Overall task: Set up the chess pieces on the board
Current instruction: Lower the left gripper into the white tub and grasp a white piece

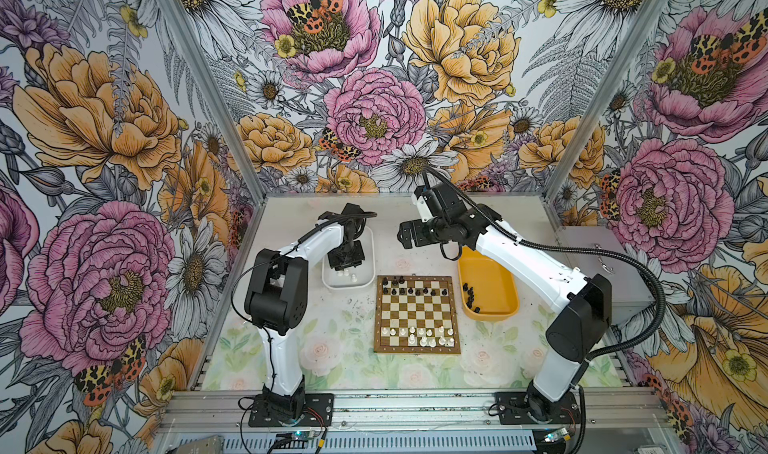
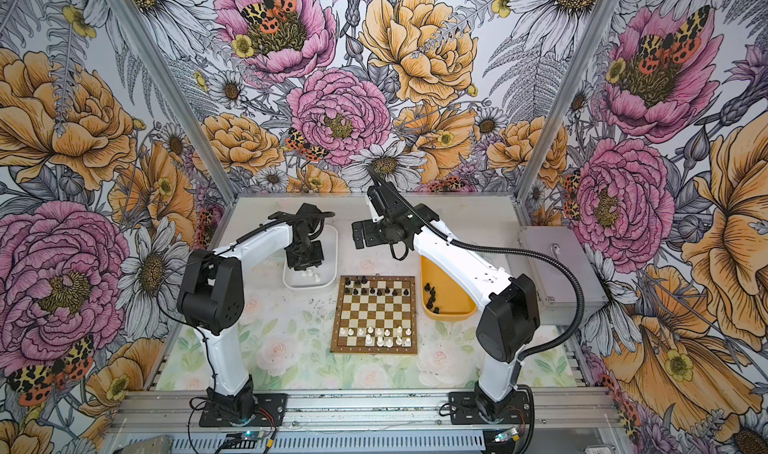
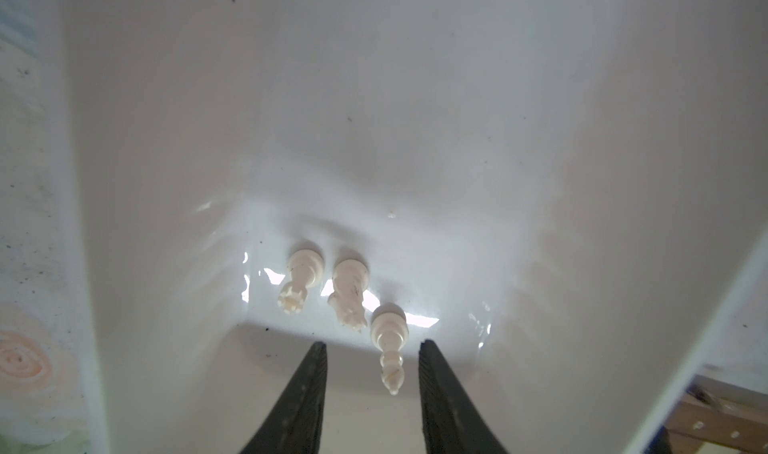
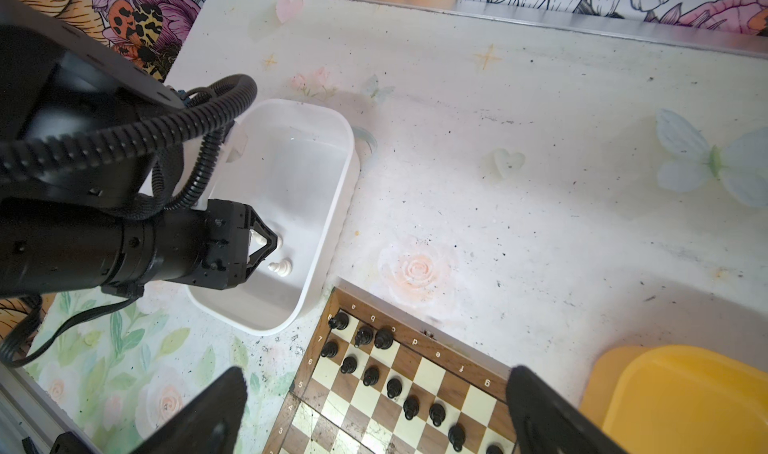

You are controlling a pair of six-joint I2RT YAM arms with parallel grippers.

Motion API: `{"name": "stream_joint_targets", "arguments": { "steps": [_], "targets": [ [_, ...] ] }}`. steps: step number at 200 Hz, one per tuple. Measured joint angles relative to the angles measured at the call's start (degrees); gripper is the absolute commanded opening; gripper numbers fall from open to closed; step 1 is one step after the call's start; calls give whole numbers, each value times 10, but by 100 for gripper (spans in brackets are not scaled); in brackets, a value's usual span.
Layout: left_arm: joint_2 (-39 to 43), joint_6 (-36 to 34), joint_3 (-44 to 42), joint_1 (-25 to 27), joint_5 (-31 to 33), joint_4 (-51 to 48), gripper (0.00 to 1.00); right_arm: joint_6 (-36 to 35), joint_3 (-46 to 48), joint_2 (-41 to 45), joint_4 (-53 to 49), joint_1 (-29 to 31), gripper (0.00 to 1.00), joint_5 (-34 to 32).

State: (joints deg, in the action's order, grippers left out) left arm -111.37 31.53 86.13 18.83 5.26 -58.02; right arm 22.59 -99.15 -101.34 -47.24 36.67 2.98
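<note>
The board [image 1: 417,314] [image 2: 376,316] lies mid-table, with several black chess pieces [image 1: 409,291] on its two far rows and several white ones [image 1: 424,335] on its near rows. My left gripper [image 1: 345,267] [image 3: 372,343] points down into the white tray [image 1: 349,286] and is open. A standing white piece [image 3: 388,343] sits between its fingertips, touching neither. Two more white pieces [image 3: 300,281] [image 3: 349,294] stand just beyond. My right gripper [image 1: 405,235] [image 4: 376,375] hovers wide open and empty above the board's far edge.
A yellow tray [image 1: 494,281] right of the board holds several black pieces [image 1: 469,294]; my right arm passes over it. A grey metal box [image 1: 598,260] stands at the far right. The white tray [image 4: 332,181] almost touches the board's far-left corner.
</note>
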Motion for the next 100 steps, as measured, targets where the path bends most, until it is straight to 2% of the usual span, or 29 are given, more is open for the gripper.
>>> {"name": "stream_joint_targets", "arguments": {
  "steps": [100],
  "targets": [
    [-18,0,-9,-8,0,4,35,0,25,9,0,-2,100,-7]
  ]
}}
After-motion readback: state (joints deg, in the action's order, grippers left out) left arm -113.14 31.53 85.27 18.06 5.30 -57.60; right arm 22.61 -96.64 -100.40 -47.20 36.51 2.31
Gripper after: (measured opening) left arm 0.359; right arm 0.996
